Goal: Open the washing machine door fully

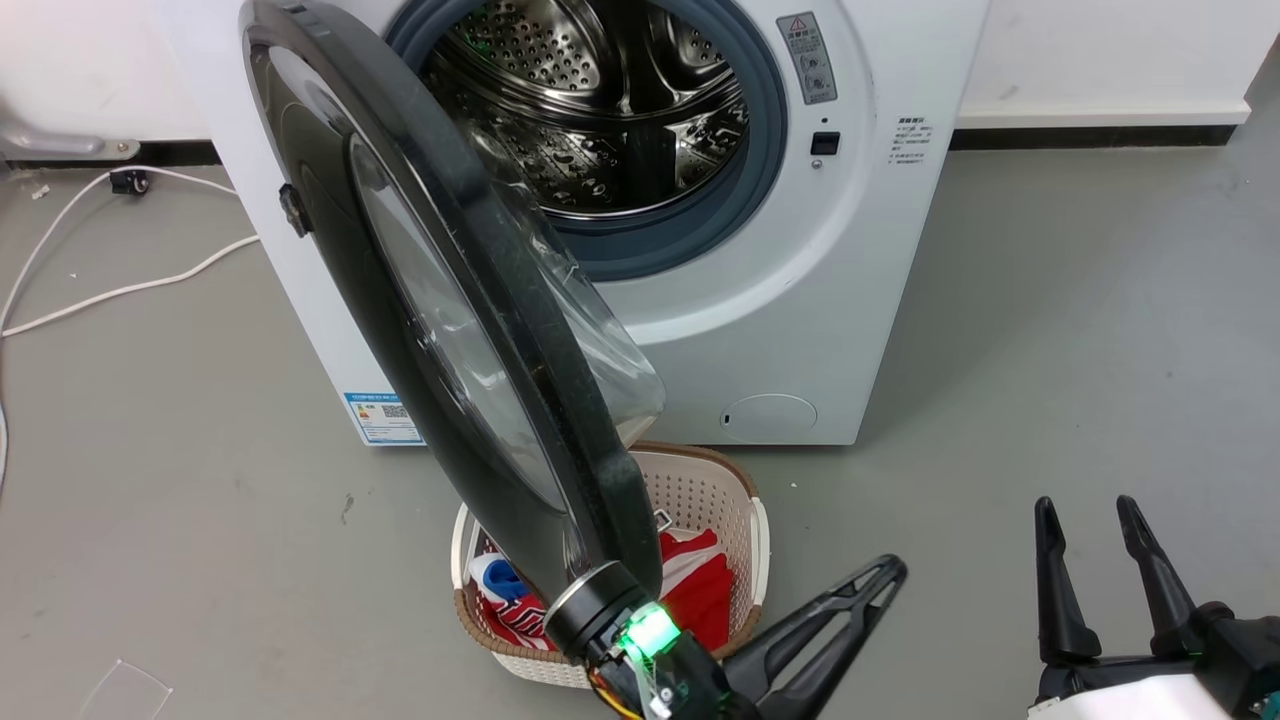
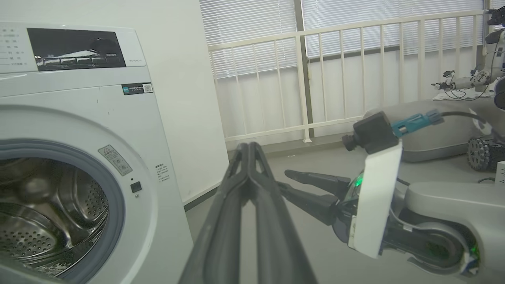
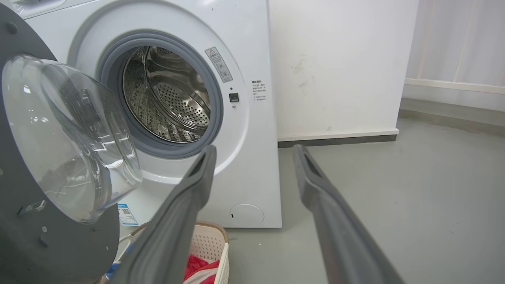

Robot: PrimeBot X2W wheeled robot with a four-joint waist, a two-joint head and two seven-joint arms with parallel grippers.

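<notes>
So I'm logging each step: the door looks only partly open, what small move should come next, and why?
Probably bring the shut left gripper to the inner side of the washing machine door and push it further toward the robot's left. The door juts out roughly edge-on from the washing machine, not fully open, and the gripper's fingers point away from it.

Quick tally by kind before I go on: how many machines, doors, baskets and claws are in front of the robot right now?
washing machine: 1
washing machine door: 1, swung partly open
laundry basket: 1, on the floor under the door
claws: 2, left claw shut, right claw open
Total: 5
</notes>
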